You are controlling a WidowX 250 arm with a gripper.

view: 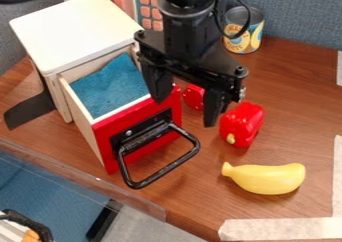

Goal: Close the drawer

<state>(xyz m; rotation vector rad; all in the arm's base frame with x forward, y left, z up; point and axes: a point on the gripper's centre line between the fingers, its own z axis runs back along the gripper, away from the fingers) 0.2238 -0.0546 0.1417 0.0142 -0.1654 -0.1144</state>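
Note:
The gripper [186, 108] hangs above the right front corner of the drawer, its two fingers spread wide with a gap between them. One finger overlaps the drawer's front edge in the view, and the other is over to the right, near the red toy. The drawer [137, 131] is pulled out of the white-topped wooden cabinet [77, 28]. It has a red front, a black loop handle [163, 170] and a blue cloth [112, 86] inside. Whether the gripper touches the drawer, I cannot tell.
A red pepper-like toy [242, 124] lies right of the gripper, with another red object [194, 97] behind it. Nearer the front is a yellow banana [266, 178]. A can [243, 30] stands at the back. The table's front edge [143, 203] runs below the handle.

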